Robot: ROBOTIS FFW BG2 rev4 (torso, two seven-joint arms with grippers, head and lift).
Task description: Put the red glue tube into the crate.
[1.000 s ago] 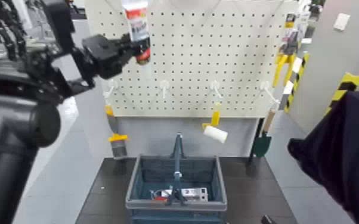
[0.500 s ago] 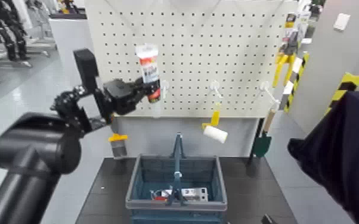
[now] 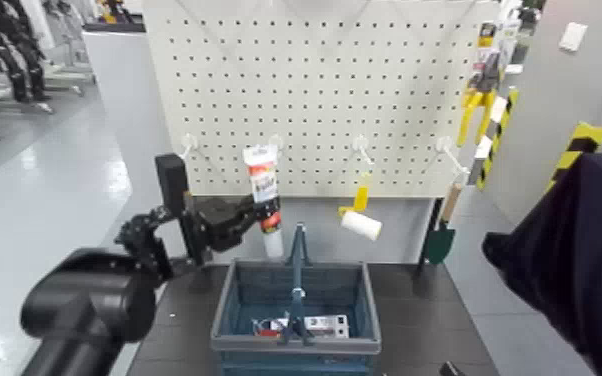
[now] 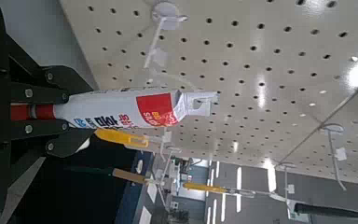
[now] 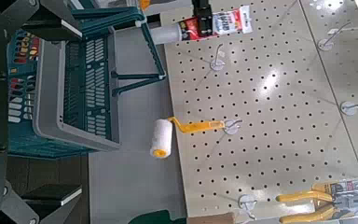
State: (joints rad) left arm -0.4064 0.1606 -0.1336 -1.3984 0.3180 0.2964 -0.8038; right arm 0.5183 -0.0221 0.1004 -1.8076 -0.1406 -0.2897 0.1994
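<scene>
Above the crate's (image 3: 295, 325) rear left corner, left gripper (image 3: 255, 215) fingers clamp the upright red glue tube (image 3: 263, 192). Right gripper's fingers: cannot tell.

Bright, even overhead light; glare patches on pegboard (image 4: 289, 65) beyond fingers. Floor (image 3: 55, 170) shiny with reflections. Near arm (image 3: 90, 305) soft, out of focus.

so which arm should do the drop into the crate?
Left. The left gripper already holds the red glue tube upright, just above the crate near its back left corner. The right arm is parked at the right edge, holding nothing.
</scene>
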